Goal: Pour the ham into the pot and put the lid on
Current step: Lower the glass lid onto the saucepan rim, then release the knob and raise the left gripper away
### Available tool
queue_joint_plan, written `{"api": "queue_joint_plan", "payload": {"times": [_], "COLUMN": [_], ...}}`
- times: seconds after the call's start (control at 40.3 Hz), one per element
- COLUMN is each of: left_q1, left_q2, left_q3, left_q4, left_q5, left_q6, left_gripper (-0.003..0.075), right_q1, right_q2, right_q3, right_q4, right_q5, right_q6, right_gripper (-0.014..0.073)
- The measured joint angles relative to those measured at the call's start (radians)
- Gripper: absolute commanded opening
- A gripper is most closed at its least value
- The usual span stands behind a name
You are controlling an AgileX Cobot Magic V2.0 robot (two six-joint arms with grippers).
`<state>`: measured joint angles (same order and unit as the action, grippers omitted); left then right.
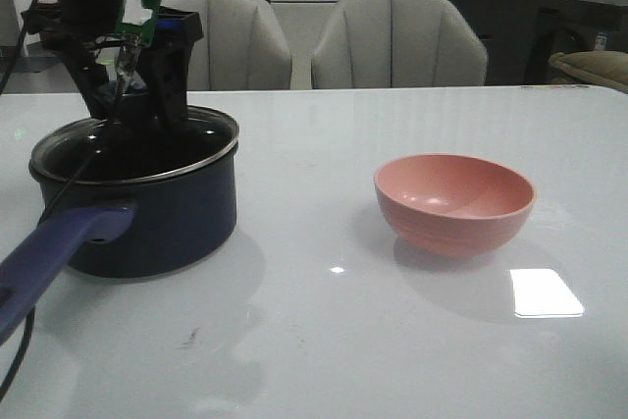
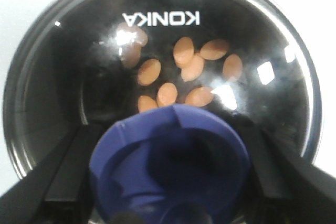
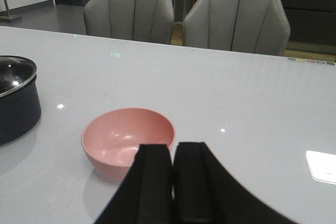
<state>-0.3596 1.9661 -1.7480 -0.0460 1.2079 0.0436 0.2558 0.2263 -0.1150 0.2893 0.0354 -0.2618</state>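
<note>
**Lid on the pot, ham inside**

The lid (image 2: 157,35) sits on the pot (image 1: 157,223), ham (image 2: 184,69) visible through the glass. The left hand (image 2: 168,182) straddles the blue knob (image 2: 168,156); pinching or merely alongside, I cannot tell. Glass means heavy, slick and breakable, so that knob looks like the only sensible hold. The right hand (image 3: 173,182), pressed together and empty, hangs above the surface (image 1: 324,340) near the empty bowl (image 1: 454,203).

On the pale glossy table (image 1: 324,340) stand one dark navy round saucepan (image 1: 162,218), one clear glass lid with a metal rim (image 2: 273,40), and one salmon-pink round bowl (image 1: 454,203). About ten small orange-pink ham chunks (image 2: 184,51) show through the glass. Two grey upholstered chairs (image 1: 397,41) stand behind.
</note>
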Motion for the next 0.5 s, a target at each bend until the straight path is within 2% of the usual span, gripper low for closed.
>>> {"api": "queue_joint_plan", "payload": {"times": [0.149,0.373,0.497], "left_q1": [0.0,0.0,0.0], "left_q2": [0.0,0.0,0.0], "left_q3": [0.0,0.0,-0.007], "left_q4": [0.0,0.003,0.013], "left_q5": [0.002,0.013,0.024], "left_q6": [0.0,0.0,0.0], "left_gripper": [0.0435,0.0606,0.0605], "right_q1": [0.0,0.0,0.0], "right_q2": [0.0,0.0,0.0], "right_q3": [0.0,0.0,0.0], "right_q4": [0.0,0.0,0.0], "right_q5": [0.0,0.0,0.0], "right_q6": [0.0,0.0,0.0], "right_gripper": [0.0159,0.0159,0.0159]}}
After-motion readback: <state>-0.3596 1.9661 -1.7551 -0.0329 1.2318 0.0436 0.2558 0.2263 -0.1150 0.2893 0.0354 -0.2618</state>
